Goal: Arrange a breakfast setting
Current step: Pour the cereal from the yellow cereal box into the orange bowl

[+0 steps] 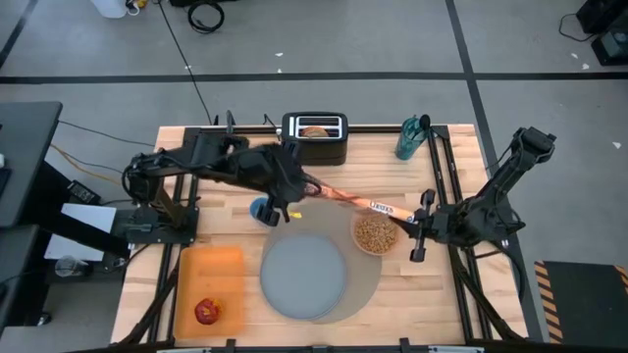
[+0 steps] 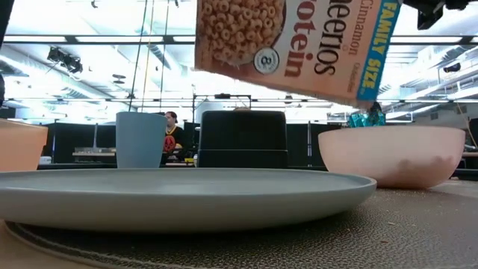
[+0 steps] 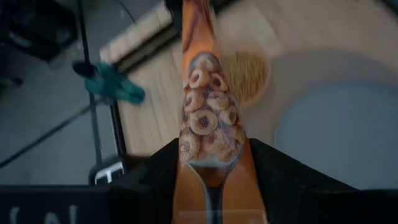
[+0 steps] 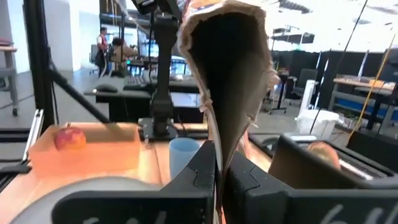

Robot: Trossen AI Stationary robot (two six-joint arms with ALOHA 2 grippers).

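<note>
Both grippers hold one cereal box (image 1: pixel 358 201) between them, sloping down toward the right gripper over the table. The left gripper (image 1: pixel 294 186) has its fingers (image 3: pixel 292 180) part-way open, clamped on the two broad faces of the box's bottom end; in the left wrist view the box runs straight out from between them, its printed cereal rings facing up. The right gripper (image 1: pixel 417 224) has its fingers (image 4: pixel 193 177) pressed almost together, pinching the thin cardboard edge at the box's opened top; in the right wrist view the open mouth of the box gapes just above those fingers.

The pink bowl (image 1: pixel 375 235) sits just beside the right gripper's fingertips, under the box's open end, and it is full of cereal. The blue-grey plate (image 1: pixel 304 277) lies on the round grey mat (image 1: pixel 365 284), below the span of the box and between the two grippers, nearer the front edge. The small blue cup (image 1: pixel 261 209) stands just beside the left gripper's fingers, next to the mat. The red apple (image 1: pixel 207 312) rests on the orange board (image 1: pixel 211 270), well apart from both grippers. The black toaster (image 1: pixel 316 138) stands behind the left gripper, with a bagel (image 1: pixel 315 130) in its slot.
</note>
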